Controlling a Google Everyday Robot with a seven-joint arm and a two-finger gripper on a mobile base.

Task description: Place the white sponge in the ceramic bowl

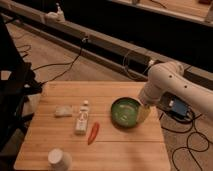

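The white sponge (63, 111) lies flat on the left part of the wooden table (60, 142). The green ceramic bowl (124, 112) sits right of the middle of the table. My white arm comes in from the right and bends down above the bowl's right rim. The gripper (143, 114) is well above that rim, far to the right of the sponge. Nothing shows in the gripper.
A white tube-like bottle (82, 119) lies right of the sponge, with a red chili pepper (93, 132) beside it. A round white cup (59, 159) stands at the front left. Cables run over the floor behind and to the right of the table.
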